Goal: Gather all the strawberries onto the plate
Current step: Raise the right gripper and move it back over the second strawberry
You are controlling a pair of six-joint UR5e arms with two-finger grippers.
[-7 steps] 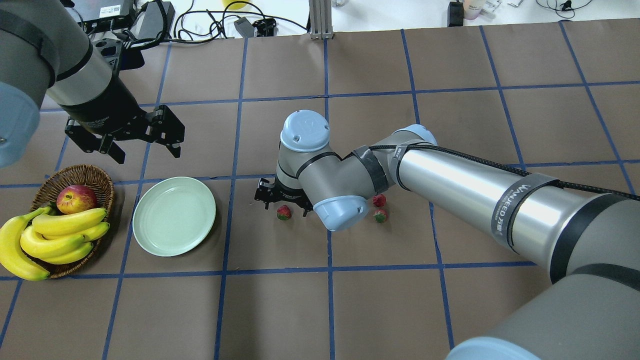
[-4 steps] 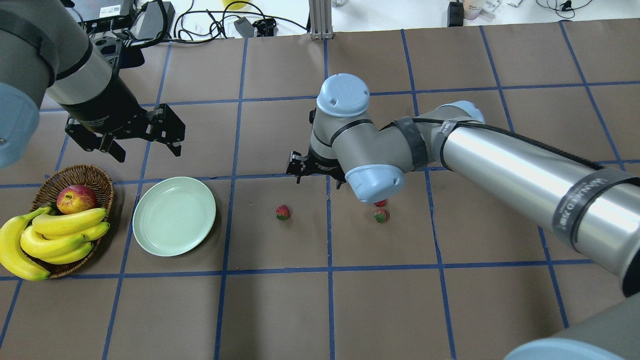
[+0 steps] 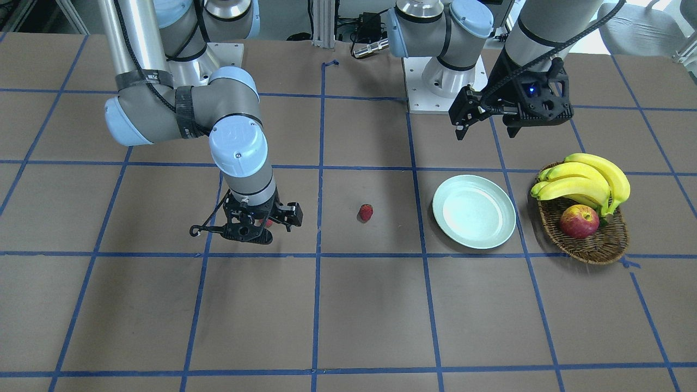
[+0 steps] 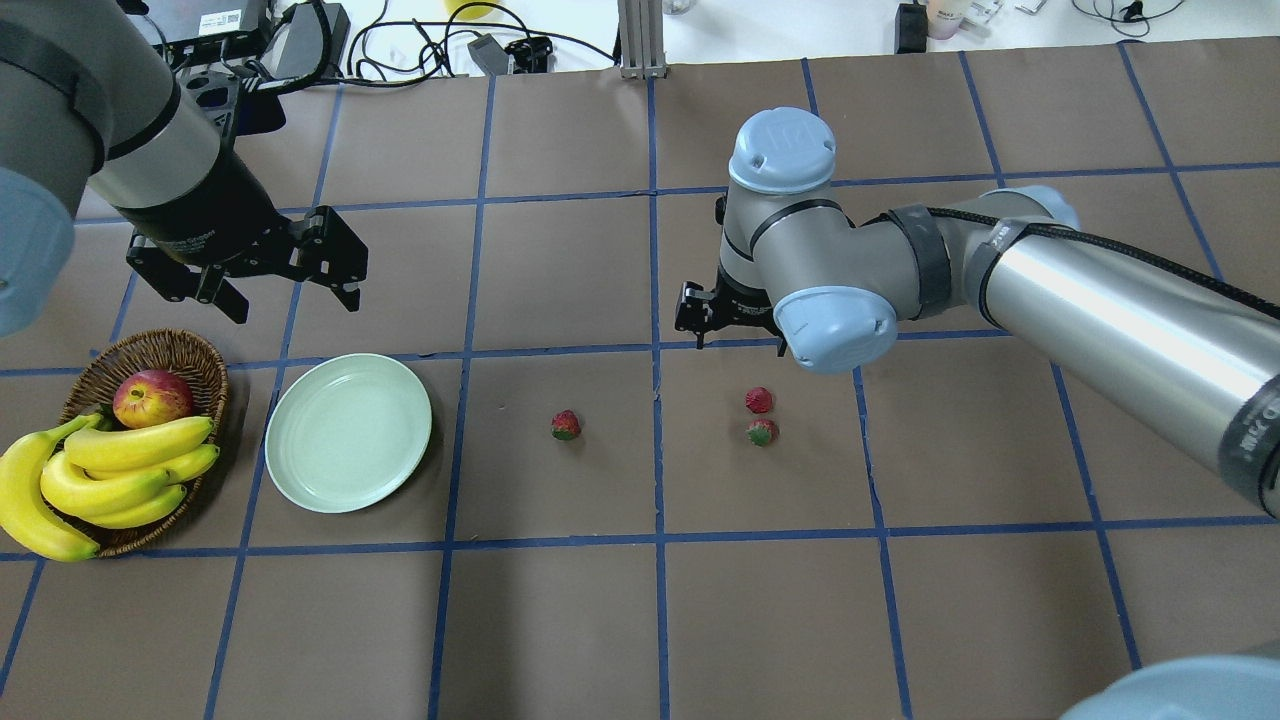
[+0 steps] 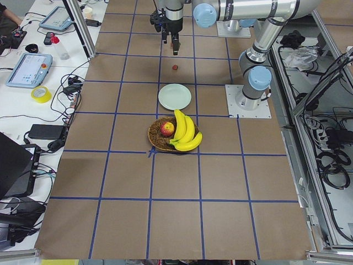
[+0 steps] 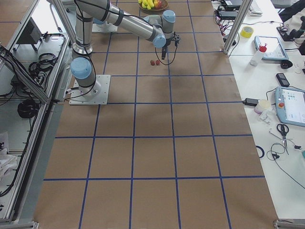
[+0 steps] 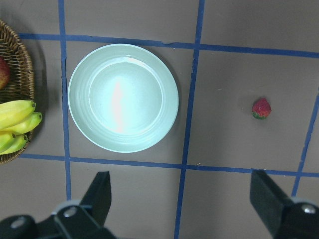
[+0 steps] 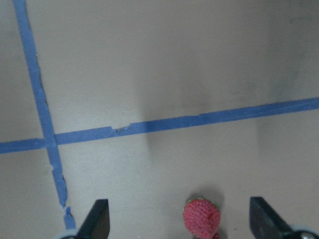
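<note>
Overhead exterior shows nothing collected yet: the plate holds no berry and lies below the left end effector, whose fingers stand apart, gripping nothing. All three strawberries sit on the counter: a pair near the right end effector, robot-side of it, and a lone strawberry between it and the plate. Its fingers are spread too, empty. Every pick and drop remains.

plate: round, pale mint-green, glossy, flat on table. three red strawberries on table, outside plate: lone strawberry nearest it; second strawberry, third strawberry paired close, farther right.
</note>
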